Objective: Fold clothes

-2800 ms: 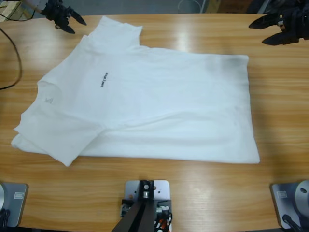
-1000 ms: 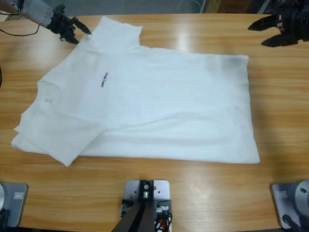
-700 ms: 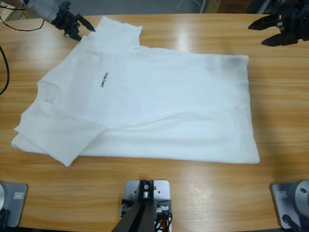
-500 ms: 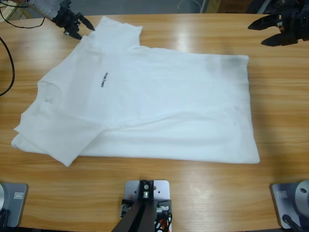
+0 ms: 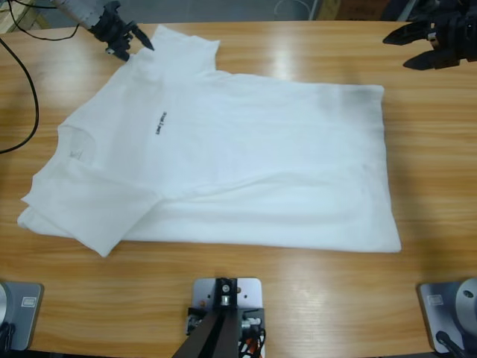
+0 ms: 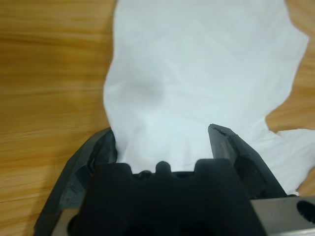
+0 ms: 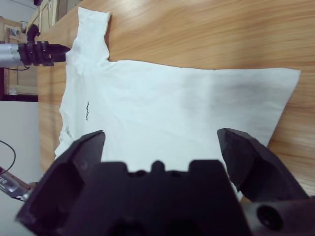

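Observation:
The clothes are one white T-shirt (image 5: 238, 156) lying flat on the wooden table (image 5: 313, 291), neck to the left, hem to the right, small black print on the chest. My left gripper (image 5: 139, 51) is at the far left sleeve, open. In the left wrist view the sleeve cloth (image 6: 197, 73) lies between the spread jaws of that gripper (image 6: 162, 135). My right gripper (image 5: 396, 52) hangs open at the far right, off the shirt, beyond the hem's far corner. The right wrist view shows much of the shirt (image 7: 167, 108) past its own open gripper (image 7: 160, 135), with the left gripper (image 7: 54, 51) small at the sleeve.
A black cable (image 5: 30, 89) loops over the table's left end. Bare wood runs along the near edge and to the right of the hem. Wooden furniture (image 7: 19, 29) stands beyond the table's far end in the right wrist view.
The left gripper has slid rightward along the far edge, from left of the sleeve until its jaws straddle the sleeve's edge. The right gripper and the shirt have stayed put.

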Tool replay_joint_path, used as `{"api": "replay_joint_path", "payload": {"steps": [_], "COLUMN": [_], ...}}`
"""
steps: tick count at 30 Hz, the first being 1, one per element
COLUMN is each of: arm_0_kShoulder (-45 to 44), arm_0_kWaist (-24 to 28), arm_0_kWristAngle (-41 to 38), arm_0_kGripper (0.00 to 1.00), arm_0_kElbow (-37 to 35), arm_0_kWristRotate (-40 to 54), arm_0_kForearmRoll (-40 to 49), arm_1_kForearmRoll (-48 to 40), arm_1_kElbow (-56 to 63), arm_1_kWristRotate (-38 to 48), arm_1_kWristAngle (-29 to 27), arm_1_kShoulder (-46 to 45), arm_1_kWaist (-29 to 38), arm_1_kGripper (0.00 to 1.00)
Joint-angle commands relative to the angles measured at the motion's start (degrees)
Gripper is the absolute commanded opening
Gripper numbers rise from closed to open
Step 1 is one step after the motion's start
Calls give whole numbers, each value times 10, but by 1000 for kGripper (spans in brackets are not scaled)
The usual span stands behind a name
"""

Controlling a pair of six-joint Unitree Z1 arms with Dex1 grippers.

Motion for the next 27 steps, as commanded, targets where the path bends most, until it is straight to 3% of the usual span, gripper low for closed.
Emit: {"api": "replay_joint_path", "payload": {"steps": [1, 3, 15, 16, 20, 21, 27], "arm_0_kShoulder": [49, 51, 69, 72, 81, 82, 101], "arm_0_kWaist": [-9, -9, -4, -4, 0, 0, 4], "arm_0_kWristAngle": [-7, -6, 10, 15, 26, 26, 25], "arm_0_kGripper": [687, 651, 648, 607, 64, 0, 0], "arm_0_kElbow": [-17, -21, -62, -67, -82, -84, -119], "arm_0_kWristRotate": [-2, 1, 4, 4, 3, 3, -2], "arm_0_kForearmRoll": [12, 14, 62, 67, 86, 87, 114], "arm_1_kForearmRoll": [-4, -3, -3, -3, -2, -2, -1], "arm_1_kElbow": [8, 8, 10, 10, 11, 11, 12], "arm_1_kWristRotate": [-1, -1, -1, -1, -1, -1, -1], "arm_1_kWristAngle": [11, 11, 11, 11, 11, 11, 11], "arm_1_kShoulder": [18, 17, 11, 10, 5, 5, 2], "arm_1_kWaist": [-5, -5, -8, -8, -12, -13, -13], "arm_1_kGripper": [927, 927, 927, 927, 927, 927, 927]}}
